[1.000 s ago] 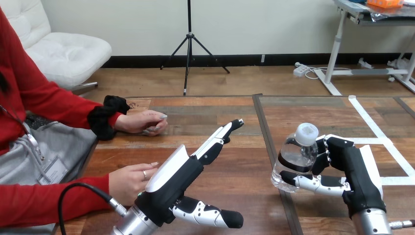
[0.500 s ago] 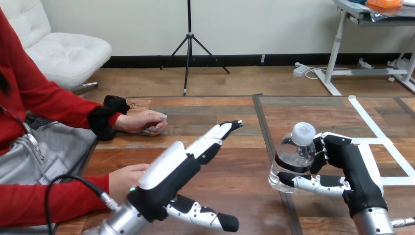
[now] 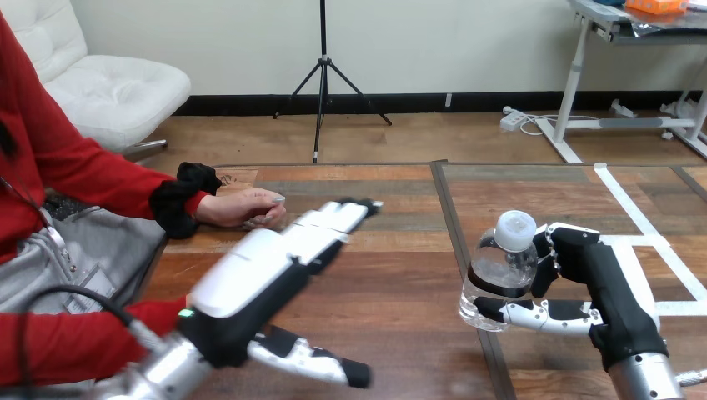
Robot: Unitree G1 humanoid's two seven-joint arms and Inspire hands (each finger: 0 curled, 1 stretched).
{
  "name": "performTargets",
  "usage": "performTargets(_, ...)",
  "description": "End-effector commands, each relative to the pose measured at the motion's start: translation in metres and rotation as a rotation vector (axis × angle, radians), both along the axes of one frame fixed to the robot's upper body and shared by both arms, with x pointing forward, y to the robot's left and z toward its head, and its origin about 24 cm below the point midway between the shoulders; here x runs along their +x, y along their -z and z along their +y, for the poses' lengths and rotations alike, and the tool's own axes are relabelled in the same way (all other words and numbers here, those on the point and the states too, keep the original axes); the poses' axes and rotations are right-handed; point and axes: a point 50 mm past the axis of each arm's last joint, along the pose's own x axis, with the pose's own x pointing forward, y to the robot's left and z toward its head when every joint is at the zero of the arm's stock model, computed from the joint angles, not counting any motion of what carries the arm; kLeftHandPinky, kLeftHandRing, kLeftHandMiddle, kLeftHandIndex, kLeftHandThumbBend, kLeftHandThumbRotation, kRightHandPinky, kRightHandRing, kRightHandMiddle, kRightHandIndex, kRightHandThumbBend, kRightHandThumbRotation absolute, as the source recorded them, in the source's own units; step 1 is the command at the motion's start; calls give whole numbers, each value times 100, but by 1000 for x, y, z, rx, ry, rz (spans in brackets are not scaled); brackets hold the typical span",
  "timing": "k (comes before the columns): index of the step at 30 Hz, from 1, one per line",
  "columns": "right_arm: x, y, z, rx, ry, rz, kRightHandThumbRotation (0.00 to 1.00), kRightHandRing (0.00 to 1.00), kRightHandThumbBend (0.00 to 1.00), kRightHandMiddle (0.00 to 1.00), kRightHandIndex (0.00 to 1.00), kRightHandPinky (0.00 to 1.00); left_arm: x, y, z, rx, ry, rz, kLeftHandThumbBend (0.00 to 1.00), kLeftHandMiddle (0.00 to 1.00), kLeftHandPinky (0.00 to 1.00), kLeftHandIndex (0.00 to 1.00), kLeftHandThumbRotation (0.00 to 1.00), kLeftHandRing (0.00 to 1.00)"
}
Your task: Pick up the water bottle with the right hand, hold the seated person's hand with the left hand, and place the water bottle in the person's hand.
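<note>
A wide wooden desk (image 3: 400, 333) is built of long planks in mixed brown tones with a visible grain. A thin dark seam (image 3: 454, 242) runs from its far edge toward its near edge and splits it into a left and a right part. Strips of white tape (image 3: 646, 225) form straight lines on the right part, near the right edge.

The robot's left hand (image 3: 250, 275) reaches in from the near left corner on a silver forearm. It has a smooth white shell on its back over a black body. It hangs over the left part of the desk, released, with its jointed fingers (image 3: 342, 217) stretched straight toward the far edge and its thumb (image 3: 308, 367) held out to the side. It grasps nothing. A red sleeve (image 3: 75, 346) comes in at the near left corner and passes behind this hand. Whether the two touch cannot be told.

The robot's right hand (image 3: 596, 287) stands over the right part of the desk, close to the near edge. Its black-and-white fingers and thumb are curled round the water bottle (image 3: 500, 275).

The person's hand (image 3: 246, 208) rests on the desk by its left edge, well apart from the bottle.

The water bottle is clear, rounded plastic with a white cap (image 3: 515, 227). It is held nearly upright over the seam. Whether its base touches the desk cannot be told.
</note>
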Motion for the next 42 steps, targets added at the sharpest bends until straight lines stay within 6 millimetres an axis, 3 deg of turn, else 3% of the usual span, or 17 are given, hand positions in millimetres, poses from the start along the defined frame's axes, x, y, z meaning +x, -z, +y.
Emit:
performTargets(1, 10, -28, -1, -14, -11, -115, 8, 33, 90, 41, 41, 28, 6, -31, 18, 69, -47, -136, 100, 100, 100, 100, 68, 100)
performTargets(14, 9, -32, 3, -21, -38, -103, 8, 34, 89, 41, 41, 28, 8, -44, 49, 175, -132, -175, 100, 100, 100, 100, 68, 100)
performTargets(42, 9, -38, 13, -9, -82, -109, 3, 34, 87, 42, 43, 29, 25, -44, 91, 422, -268, -168, 100, 100, 95, 100, 74, 100)
